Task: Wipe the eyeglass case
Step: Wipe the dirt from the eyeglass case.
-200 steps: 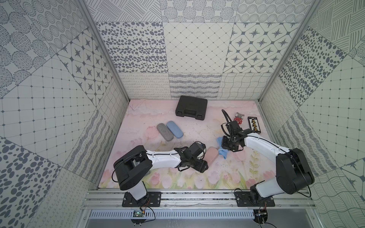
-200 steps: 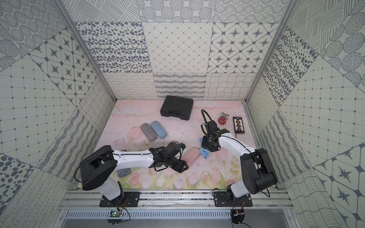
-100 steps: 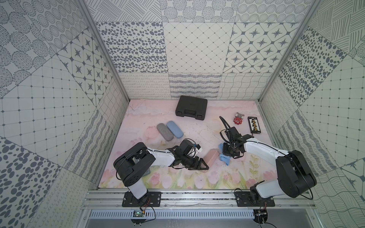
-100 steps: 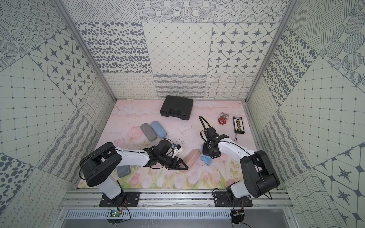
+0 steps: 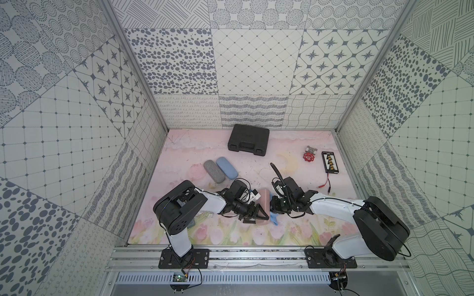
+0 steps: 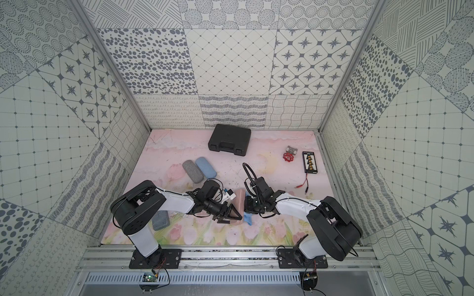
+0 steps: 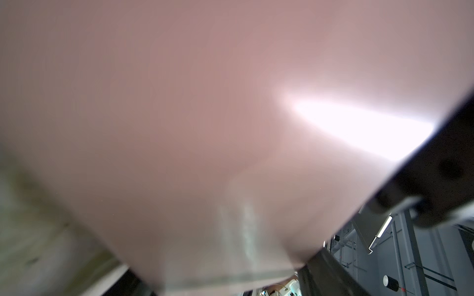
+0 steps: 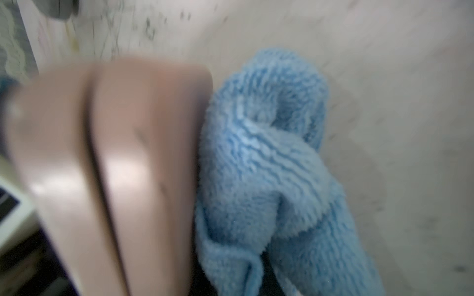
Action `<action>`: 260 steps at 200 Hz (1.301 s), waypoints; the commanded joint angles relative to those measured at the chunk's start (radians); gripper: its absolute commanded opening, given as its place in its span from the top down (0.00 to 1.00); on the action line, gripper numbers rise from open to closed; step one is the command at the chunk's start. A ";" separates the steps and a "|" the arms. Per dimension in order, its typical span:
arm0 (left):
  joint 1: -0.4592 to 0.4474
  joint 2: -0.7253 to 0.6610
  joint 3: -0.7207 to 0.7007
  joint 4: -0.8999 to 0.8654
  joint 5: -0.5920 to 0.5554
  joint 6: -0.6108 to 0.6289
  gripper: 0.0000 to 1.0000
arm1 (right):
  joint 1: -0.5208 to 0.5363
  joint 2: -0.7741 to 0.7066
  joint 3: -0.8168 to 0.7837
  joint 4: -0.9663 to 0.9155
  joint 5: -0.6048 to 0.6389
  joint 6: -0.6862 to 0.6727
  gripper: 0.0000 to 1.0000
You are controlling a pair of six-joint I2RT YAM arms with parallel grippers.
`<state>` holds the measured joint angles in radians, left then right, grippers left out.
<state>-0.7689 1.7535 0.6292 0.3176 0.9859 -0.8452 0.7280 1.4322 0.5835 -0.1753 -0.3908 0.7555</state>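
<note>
**Wipe in hand:** At the front of the floral pink tabletop (image 5: 195, 153), 2 arms meet over 1 smooth pink hard-shell eyeglass case (image 5: 264, 203). The left gripper (image 5: 256, 216) is clamped across the end of the case nearest the rail, its black fingers partway apart around the shell. From its wrist camera the pink shell (image 7: 205, 128) fills nearly the whole view. The right gripper (image 5: 274, 211) has its jaws closed tight on a bunched, fluffy blue microfibre cloth (image 8: 269, 166). That cloth touches the flank of the case (image 8: 133, 166), just beside the left fingers. The case lies to the left of the right fingertips, with only the cloth between them. Its long axis runs roughly along those fingers, from the left fingers' grip away toward the back wall. By my reading, a wiping pass is in hand. The next stroke calls for the right arm to draw the cloth along that axis, away from the left fingers toward the free far end, while the left arm acts as anchor. A sideways shove could twist the smooth shell in its clamp. Well beyond the left fingers, 2 other cases, a grey fabric case (image 5: 214, 172) and a blue case (image 5: 227, 167), lie side by side, clear of both grippers.
</note>
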 commanded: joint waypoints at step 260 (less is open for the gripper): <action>0.069 0.070 0.119 -0.281 -0.010 0.232 1.00 | 0.003 0.093 0.005 0.240 -0.223 -0.167 1.00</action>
<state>-0.7288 1.8034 0.7002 0.1913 1.0641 -0.7540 0.6262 1.5810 0.7296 -0.1852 -0.3309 0.5087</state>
